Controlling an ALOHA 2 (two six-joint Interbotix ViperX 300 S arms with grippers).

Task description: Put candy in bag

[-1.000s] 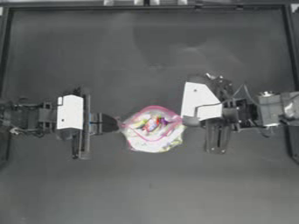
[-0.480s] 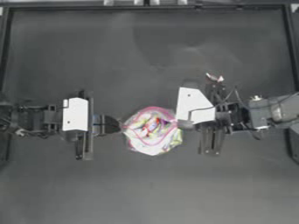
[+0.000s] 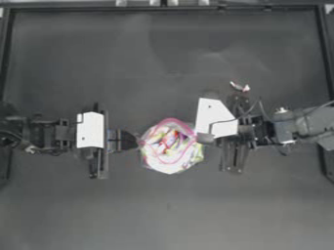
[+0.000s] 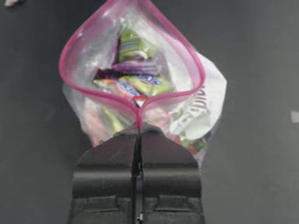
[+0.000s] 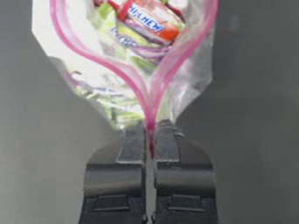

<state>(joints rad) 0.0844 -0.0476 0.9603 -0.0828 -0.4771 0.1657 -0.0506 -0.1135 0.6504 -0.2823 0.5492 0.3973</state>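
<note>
The left pincer (image 3: 134,141) reaches in from the left side of the dark bench (image 3: 163,58) and is clamped on the left end of the bag's pink-red mouth strip. In the left wrist view its two dark jaws are pressed together with the strip pinched between them, right where the two sides of the strip meet.

The bag (image 3: 170,149) lies near the middle of the bench, between the two arms. Its mouth is pulled open into a rounded loop, with the pink-red strip (image 4: 88,39) tracing the rim. Inside sit several wrapped sweets (image 4: 135,70) in green, purple, red and yellow, piled loosely together. The clear plastic below the mouth is crumpled and pale, with some printing on it that is too blurred to read in full.

The right pincer (image 3: 203,139) comes in from the right side and is clamped on the opposite end of the mouth strip. In the right wrist view its jaws are together on the point where the strip's two sides join, and the bag opens away from them, showing an orange-red wrapper (image 5: 153,19) with white lettering near the top of the pile.

The candy (image 3: 239,87) lies on the bare bench beyond the right arm, right of centre, well apart from the bag and touched by neither pincer.
</note>
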